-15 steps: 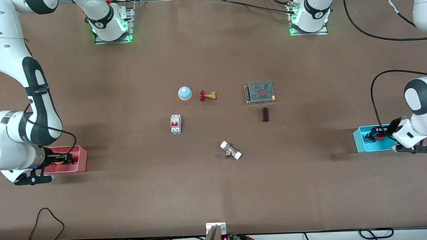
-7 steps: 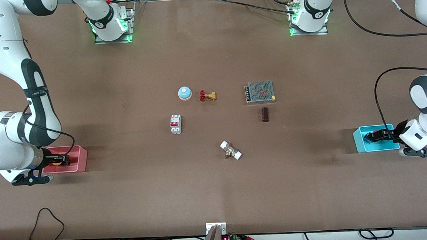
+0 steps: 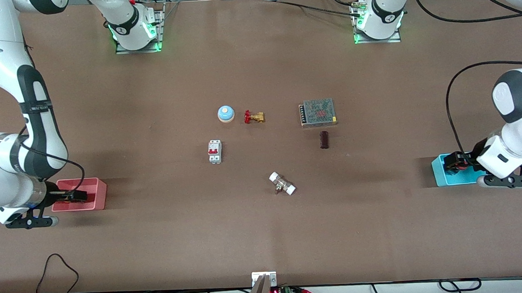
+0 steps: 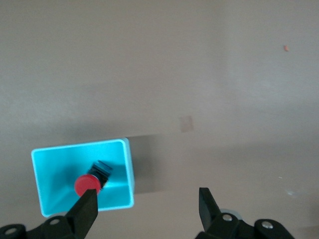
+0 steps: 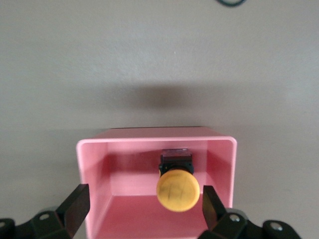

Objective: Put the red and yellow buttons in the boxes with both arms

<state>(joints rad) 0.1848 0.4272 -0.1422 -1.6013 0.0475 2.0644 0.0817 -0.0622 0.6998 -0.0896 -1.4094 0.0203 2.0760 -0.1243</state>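
Observation:
The yellow button (image 5: 178, 190) lies in the pink-red box (image 5: 149, 142), on its side, its cap beside its black base. My right gripper (image 5: 144, 204) is open and empty just above that box, one finger on each side of the button; in the front view it (image 3: 71, 195) covers the button in the box (image 3: 97, 196). The red button (image 4: 86, 185) lies in the cyan box (image 4: 127, 169). My left gripper (image 4: 148, 206) is open and empty, one finger over the button, the other over bare table beside the box. In the front view it (image 3: 459, 162) hides the button in the cyan box (image 3: 439, 170).
Mid-table stand a blue dome bell (image 3: 226, 113), a brass valve with a red handle (image 3: 253, 117), a white circuit breaker (image 3: 214, 151), a metal power supply (image 3: 318, 112), a dark cylinder (image 3: 324, 139) and a white-ended fitting (image 3: 282, 183).
The right arm's wrist has drawn slightly toward its end of the table. The left arm's wrist swung outward, then back over the cyan box. Both buttons stay in their boxes.

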